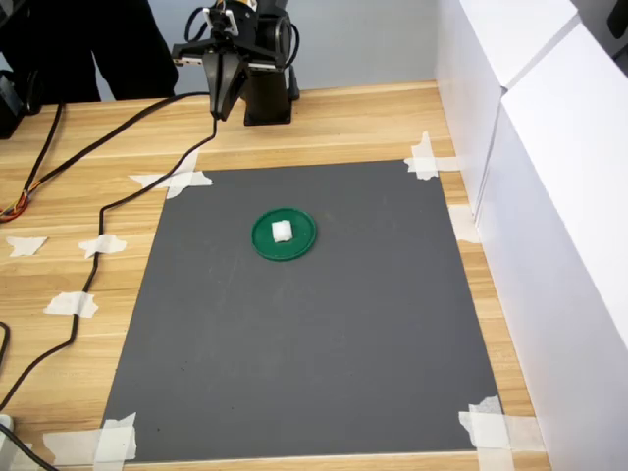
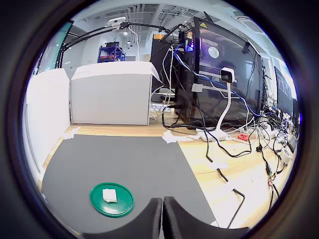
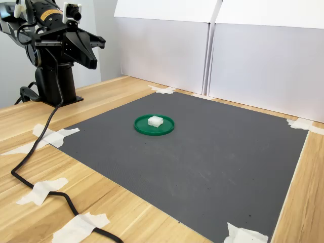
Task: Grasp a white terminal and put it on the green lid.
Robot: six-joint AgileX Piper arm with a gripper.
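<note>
The grey mat [image 1: 314, 334] is left open all around the green lid [image 1: 285, 235], on which the white terminal [image 1: 282, 232] is carried. White panels [image 1: 549, 196] wall the first exterior view's right; a black cable [image 1: 93, 255] is trailed across the desk [image 1: 88, 147] along the mat's left edge.

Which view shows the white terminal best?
The second exterior view: the white terminal shows its blocky shape, resting on the green lid. The first exterior view shows its top; the wrist view shows it small and distorted.

no legible text (anywhere at all)
</note>
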